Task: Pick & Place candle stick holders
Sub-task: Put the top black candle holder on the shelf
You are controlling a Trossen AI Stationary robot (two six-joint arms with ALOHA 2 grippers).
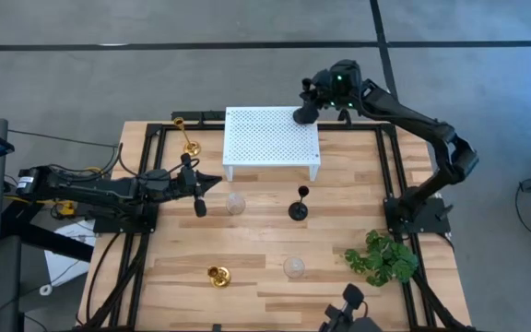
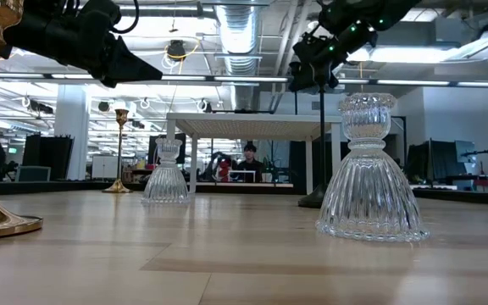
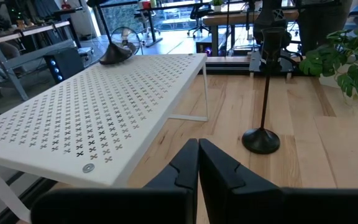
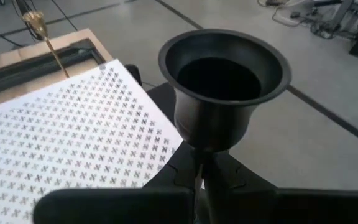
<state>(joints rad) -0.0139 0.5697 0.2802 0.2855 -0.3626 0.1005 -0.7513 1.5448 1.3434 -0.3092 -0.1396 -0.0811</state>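
My right gripper (image 1: 308, 103) is shut on a black candle stick holder (image 4: 222, 81) with a flared cup, over the far right corner of the white perforated platform (image 1: 270, 138). My left gripper (image 3: 199, 163) waits shut and empty at the table's left, near the platform's near left corner. Standing on their round bases on the table are a tall gold holder (image 1: 188, 138), a clear glass one (image 1: 236, 203), a tall-stemmed black one (image 1: 299, 205), a second tall gold one (image 1: 218, 275) and a second glass one (image 1: 294, 267). My right gripper pinches the black holder between its two fingers at the narrow part under the cup (image 4: 199, 149). The fingers slant down at it from the table's right side. The holder stays roughly upright, cup mouth up, and its base is close to the platform top.
A green leafy plant (image 1: 382, 256) stands at the near right. A black metal frame (image 1: 390, 175) runs along the table's sides. The platform's top is bare except at its far right corner. People and desks show in the room beyond the table.
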